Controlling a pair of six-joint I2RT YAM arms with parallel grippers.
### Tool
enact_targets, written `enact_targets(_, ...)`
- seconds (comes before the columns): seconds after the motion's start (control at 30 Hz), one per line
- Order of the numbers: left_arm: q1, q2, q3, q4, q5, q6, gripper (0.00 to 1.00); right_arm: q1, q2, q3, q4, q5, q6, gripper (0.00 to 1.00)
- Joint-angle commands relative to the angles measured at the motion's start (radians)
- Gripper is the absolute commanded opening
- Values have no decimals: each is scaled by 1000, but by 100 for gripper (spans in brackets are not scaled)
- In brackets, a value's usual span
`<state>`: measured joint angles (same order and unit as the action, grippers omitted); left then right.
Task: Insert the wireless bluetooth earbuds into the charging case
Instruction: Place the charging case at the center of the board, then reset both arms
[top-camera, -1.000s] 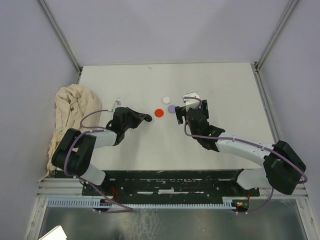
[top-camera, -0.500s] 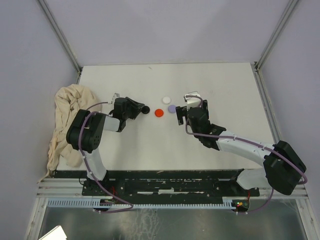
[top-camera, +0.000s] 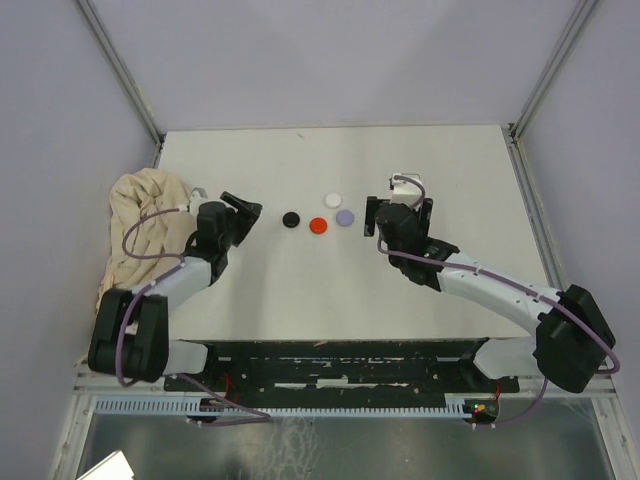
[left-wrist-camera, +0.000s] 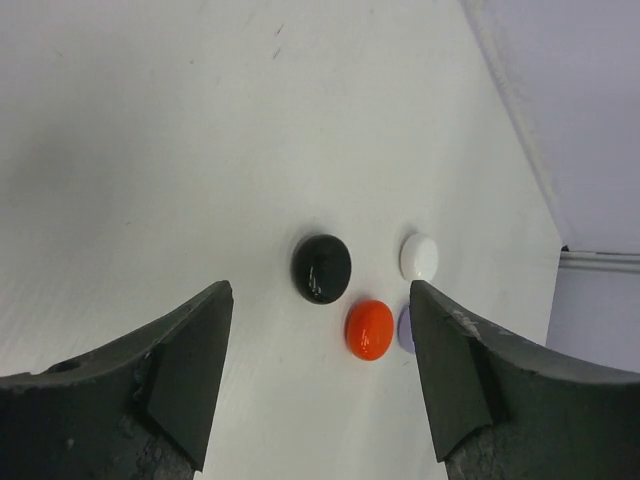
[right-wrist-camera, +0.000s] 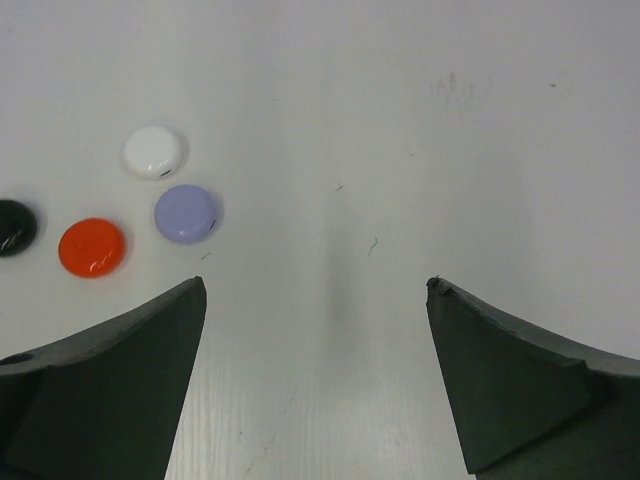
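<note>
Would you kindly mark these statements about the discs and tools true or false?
1. In the top view the black disc lies left of the red disc. True.
2. The left tool grips the black disc. False: it is open and empty, and the disc lies ahead of it.
3. The white disc sits on top of the lilac disc. False: they lie apart, side by side.
4. The right tool is open and empty. True.

Left arm (top-camera: 183, 279) and right arm (top-camera: 492, 291) — black joints, white link shells, lilac cables (top-camera: 133, 236) looping alongside, dark grey wedge-shaped fingers (left-wrist-camera: 160, 395), black bases.
</note>
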<state>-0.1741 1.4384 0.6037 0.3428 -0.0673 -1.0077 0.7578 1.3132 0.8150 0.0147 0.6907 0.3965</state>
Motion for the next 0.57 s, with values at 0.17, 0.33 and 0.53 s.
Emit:
enact_targets(0.17,8,-347,-133,-128,-85,81,82,-4,-27,220,-504,445,361,99)
enact_targets(0.33,8,-369,-111,-160,20,94,82,-4,-51,224,-551,485,411,100)
enact_targets(0.53,8,-450,-125,-192,32,120,82,-1,-34,270,-632,480,461,100)
